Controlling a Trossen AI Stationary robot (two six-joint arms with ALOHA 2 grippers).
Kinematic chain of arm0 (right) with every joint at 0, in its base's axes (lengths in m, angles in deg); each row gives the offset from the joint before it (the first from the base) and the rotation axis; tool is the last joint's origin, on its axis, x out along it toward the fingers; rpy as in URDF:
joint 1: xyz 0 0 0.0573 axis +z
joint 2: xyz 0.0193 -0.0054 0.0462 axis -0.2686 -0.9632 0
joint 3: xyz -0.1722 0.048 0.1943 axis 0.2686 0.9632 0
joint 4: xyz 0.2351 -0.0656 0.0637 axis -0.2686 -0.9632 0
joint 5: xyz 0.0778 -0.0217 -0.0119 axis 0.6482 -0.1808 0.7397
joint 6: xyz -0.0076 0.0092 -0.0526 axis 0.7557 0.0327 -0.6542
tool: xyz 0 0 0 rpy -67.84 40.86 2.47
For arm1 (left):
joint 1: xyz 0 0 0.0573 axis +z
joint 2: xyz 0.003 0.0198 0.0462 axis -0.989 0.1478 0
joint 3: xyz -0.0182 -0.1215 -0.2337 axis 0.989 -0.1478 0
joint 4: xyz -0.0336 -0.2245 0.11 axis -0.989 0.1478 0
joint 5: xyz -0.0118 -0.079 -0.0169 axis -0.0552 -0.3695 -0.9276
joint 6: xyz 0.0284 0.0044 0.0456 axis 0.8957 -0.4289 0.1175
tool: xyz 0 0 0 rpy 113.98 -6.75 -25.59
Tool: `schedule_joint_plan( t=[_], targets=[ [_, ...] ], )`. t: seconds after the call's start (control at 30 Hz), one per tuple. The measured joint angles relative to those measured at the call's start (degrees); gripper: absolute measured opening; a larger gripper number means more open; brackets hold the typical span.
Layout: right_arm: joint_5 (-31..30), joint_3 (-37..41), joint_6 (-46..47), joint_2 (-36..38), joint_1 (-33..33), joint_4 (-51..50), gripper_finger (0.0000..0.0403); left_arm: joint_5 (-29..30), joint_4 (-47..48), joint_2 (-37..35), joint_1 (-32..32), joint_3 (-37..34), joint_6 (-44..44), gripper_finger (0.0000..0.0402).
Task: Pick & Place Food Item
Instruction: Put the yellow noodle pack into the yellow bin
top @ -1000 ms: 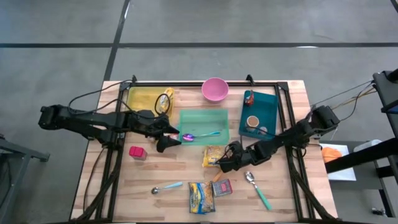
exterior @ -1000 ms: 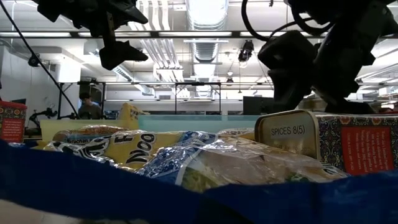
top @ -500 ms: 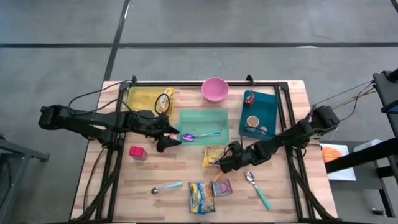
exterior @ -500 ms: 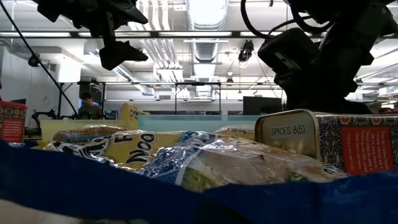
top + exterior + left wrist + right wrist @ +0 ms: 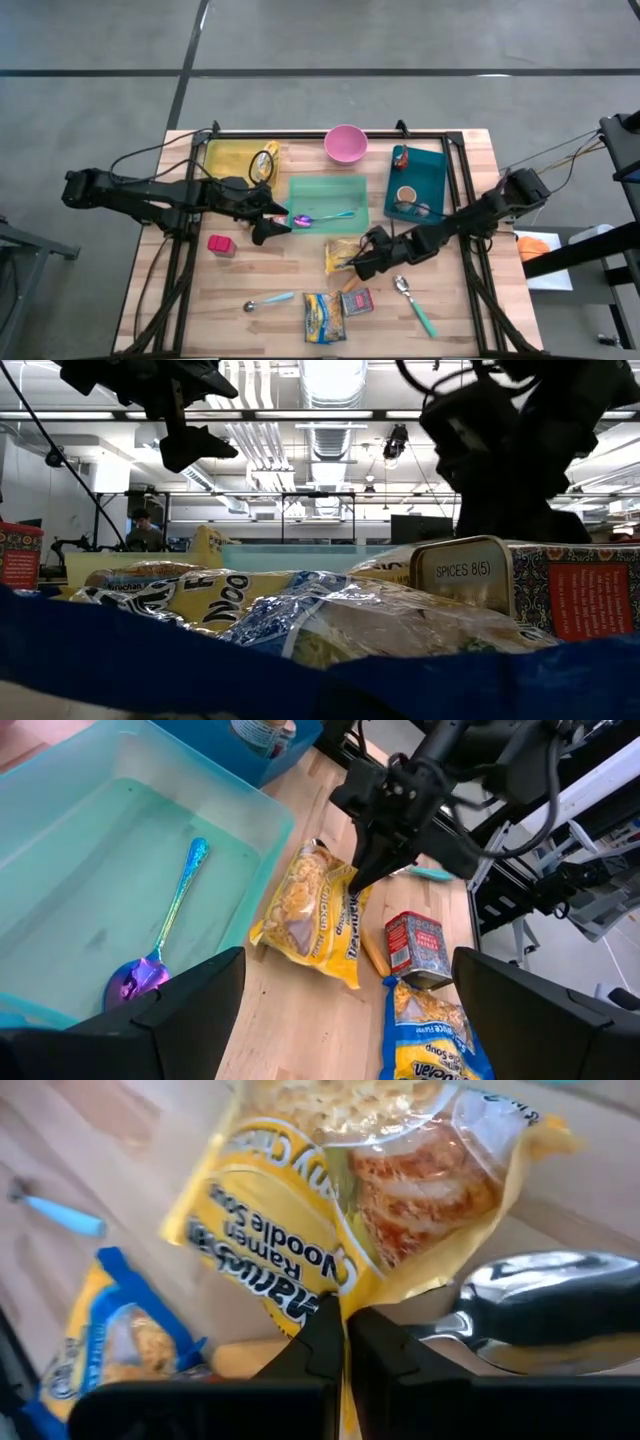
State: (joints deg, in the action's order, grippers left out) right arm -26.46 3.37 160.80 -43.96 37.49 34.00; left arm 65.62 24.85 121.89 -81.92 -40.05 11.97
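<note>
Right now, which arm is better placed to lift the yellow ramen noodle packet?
Right. The right pincer is shut on the ramen packet's edge; the left pincer hangs open beside the green bin.

Glossy plastic noodle packet (image 5: 330,1210), polished metal spoon (image 5: 540,1315), matt wooden table (image 5: 280,275).

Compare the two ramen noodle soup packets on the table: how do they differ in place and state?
The yellow ramen packet lies beside the green bin, and the right end effector is shut on its edge. The blue-edged ramen packet lies at the table's front edge, beside the spice tin, and nothing touches it. The first looks mostly yellow; the second has blue borders. Both are flat noodle soup packets on the wood.
</note>
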Motion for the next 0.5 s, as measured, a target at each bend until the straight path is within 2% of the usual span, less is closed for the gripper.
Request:
schedule_joint_plan(
  t=[0.3, 0.5],
  targets=[
    [-3.5, -1.2, -5.7, 5.2, 1.0, -1.3, 0.0008, 0.0, 0.0, 0.0, 0.0, 0.0, -0.1, 0.036],
    [-1.9, -3.0, -16.3, 6.6, 1.8, -1.5, 0.0008, 2.6, -1.3, 0.1, 0.0, -0.1, 0.1, 0.036]
  ],
)
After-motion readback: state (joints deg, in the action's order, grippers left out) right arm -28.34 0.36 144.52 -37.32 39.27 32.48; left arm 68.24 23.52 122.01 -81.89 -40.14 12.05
